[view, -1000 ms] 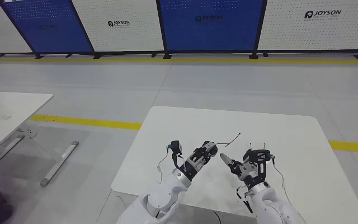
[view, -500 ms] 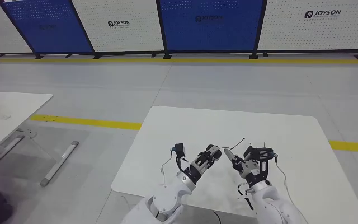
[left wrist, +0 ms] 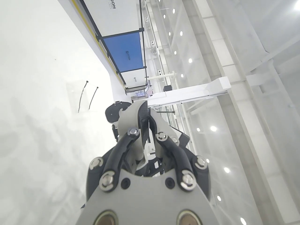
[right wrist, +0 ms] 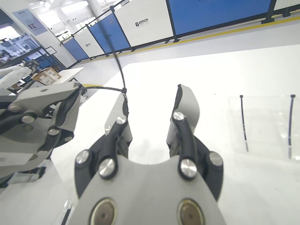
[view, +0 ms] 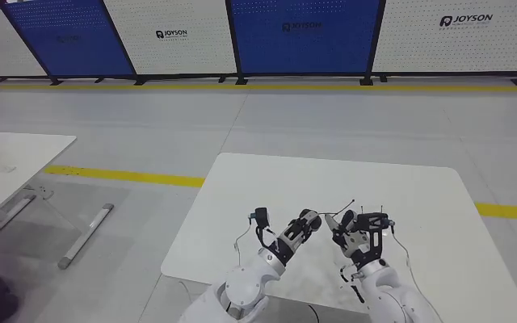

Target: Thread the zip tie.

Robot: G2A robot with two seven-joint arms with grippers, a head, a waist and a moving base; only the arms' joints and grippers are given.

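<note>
On table (right wrist: 234,71): spare ties (right wrist: 243,120) | left fingers (right wrist: 46,97) pinch zip tie (right wrist: 103,87) | right fingers (right wrist: 187,101) parted

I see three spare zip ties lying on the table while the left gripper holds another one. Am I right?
Not quite: two spare zip ties lie on the table, not three, side by side on a clear sheet. The right wrist view shows them. The rest holds: the left gripper is shut on another zip tie.
</note>
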